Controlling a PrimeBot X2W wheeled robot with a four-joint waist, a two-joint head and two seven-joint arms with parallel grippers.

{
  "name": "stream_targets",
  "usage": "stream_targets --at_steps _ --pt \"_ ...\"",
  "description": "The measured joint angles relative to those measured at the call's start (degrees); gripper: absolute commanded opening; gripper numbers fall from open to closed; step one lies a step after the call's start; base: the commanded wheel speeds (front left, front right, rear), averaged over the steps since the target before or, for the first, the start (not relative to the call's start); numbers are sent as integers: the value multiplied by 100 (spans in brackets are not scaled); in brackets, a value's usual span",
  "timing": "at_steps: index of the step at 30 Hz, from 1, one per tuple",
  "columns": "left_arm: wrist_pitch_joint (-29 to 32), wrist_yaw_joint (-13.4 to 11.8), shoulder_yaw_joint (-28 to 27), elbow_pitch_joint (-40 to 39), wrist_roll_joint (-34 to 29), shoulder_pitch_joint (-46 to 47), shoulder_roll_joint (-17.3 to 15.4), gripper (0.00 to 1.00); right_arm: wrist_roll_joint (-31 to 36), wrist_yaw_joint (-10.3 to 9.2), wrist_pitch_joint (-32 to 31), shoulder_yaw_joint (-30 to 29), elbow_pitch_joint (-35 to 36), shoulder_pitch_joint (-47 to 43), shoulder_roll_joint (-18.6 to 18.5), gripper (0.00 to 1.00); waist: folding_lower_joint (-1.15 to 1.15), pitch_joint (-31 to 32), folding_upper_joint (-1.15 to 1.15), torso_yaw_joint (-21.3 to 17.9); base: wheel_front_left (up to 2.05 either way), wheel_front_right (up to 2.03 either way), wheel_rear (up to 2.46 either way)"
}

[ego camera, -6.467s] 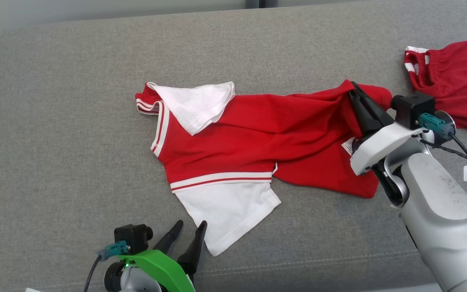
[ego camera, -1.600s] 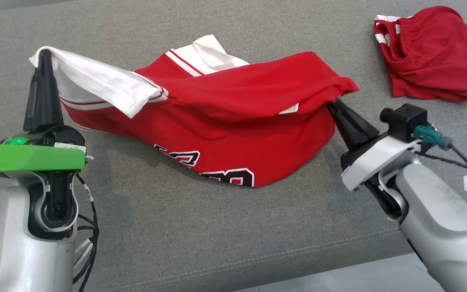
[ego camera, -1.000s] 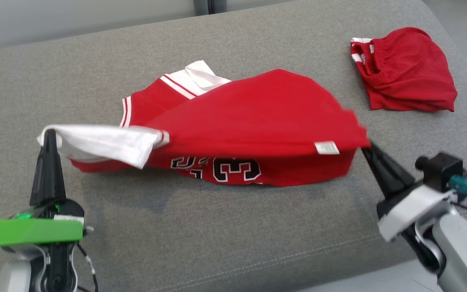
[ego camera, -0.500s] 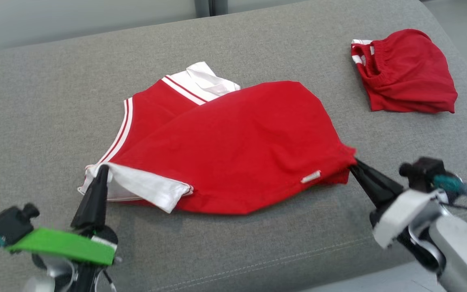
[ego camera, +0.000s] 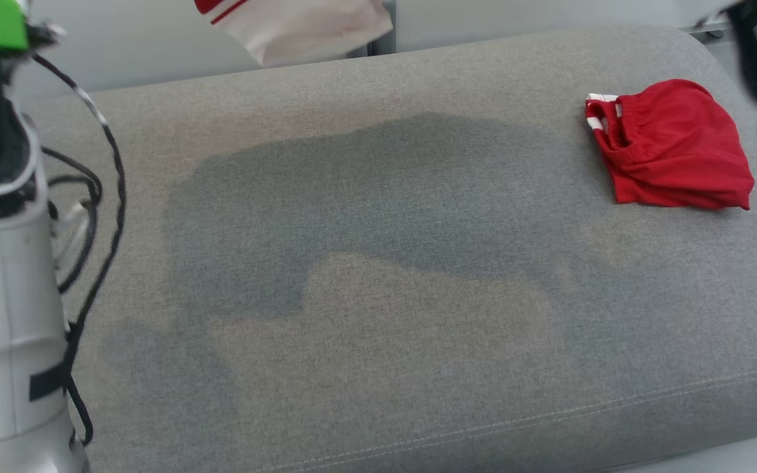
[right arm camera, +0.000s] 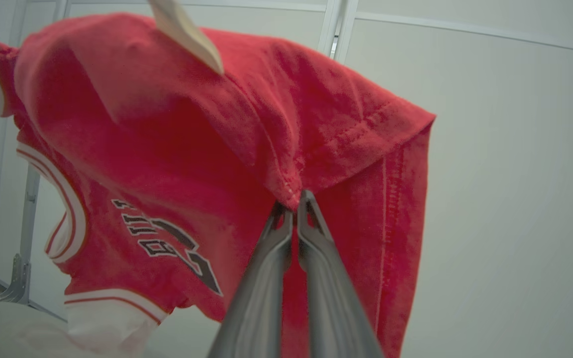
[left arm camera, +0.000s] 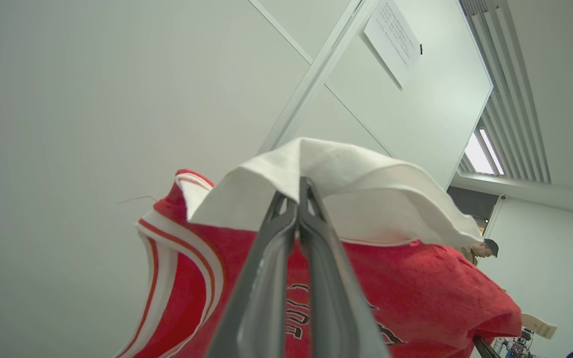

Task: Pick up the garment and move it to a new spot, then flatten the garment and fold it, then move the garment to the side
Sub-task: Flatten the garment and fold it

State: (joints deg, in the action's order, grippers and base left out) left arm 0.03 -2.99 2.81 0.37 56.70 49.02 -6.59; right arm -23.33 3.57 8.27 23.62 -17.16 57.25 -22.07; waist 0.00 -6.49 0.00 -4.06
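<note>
The red and white shirt [right arm camera: 177,149] is up in the air over the grey cushion [ego camera: 378,315]. The left gripper [left arm camera: 299,185] pinches its white sleeve tight. The right gripper [right arm camera: 295,203] pinches a red corner tight. In the head view the sleeve shows at 12 o'clock, and red shorts [ego camera: 671,148] lie at 2 o'clock.

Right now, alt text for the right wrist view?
The right gripper, shut, pinches a hem corner of a red jersey held up before a pale wall. Black lettering and red-and-white trim show at its lower left; a white tag juts at top.
</note>
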Motion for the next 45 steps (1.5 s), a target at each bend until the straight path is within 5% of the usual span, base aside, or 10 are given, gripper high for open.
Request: stream_targets --at_steps 7,12,18,30,45 --pt "550 45 515 568 124 -2427 -116 0 -312 249 -300 887 -1115 -2068 296 0 0 -112 0 32 0 0 0" --pt "489 38 571 834 335 -3981 152 0 -582 249 -189 889 -1594 -2908 323 0 0 -322 0 7 0 0 0" --pt "258 255 667 832 454 -4258 316 0 -777 249 265 592 -1713 -2967 346 0 0 -466 0 91 0 0 0" --pt "-99 782 1006 320 182 -4714 134 0 -801 299 534 656 -1533 -3477 392 0 0 -355 0 213 0 0 0" --pt "-146 873 762 -510 544 -5494 -1 0 -1010 315 590 243 -735 -4413 89 0 0 -230 0 81 0 0 0"
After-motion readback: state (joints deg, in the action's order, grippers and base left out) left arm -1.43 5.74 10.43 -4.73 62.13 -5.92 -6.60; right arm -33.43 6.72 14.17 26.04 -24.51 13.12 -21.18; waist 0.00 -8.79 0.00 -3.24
